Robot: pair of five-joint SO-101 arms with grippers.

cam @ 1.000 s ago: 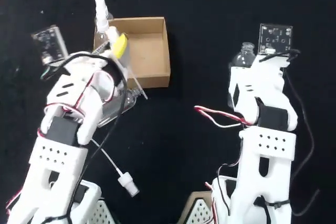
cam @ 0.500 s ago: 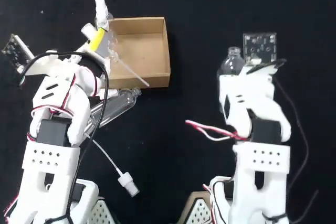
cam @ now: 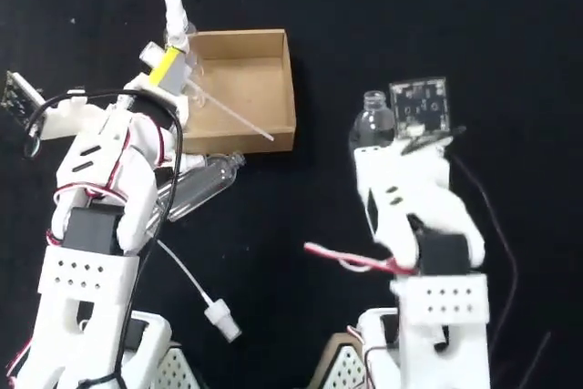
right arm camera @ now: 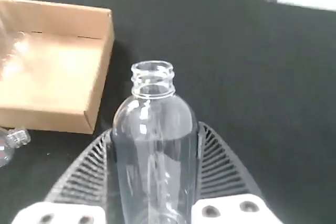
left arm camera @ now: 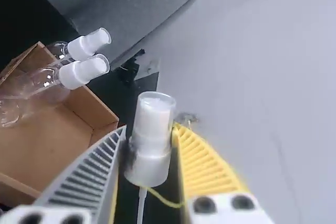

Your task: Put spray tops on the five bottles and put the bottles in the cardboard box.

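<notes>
I had left fingers [left arm camera: 202,156] clamped on a spray top [left arm camera: 151,116] at the cardboard box's [cam: 290,79] left edge, tube [cam: 232,117] slanting over the box, right fingers [right arm camera: 220,166] clamped on an upright open-necked bottle [right arm camera: 152,124] well right of the box, mouth up.

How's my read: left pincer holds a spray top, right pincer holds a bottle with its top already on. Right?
Not quite. The bottle in the right pincer has no top; its neck is open, as the right wrist view shows. The left pincer does hold a spray top.
</notes>
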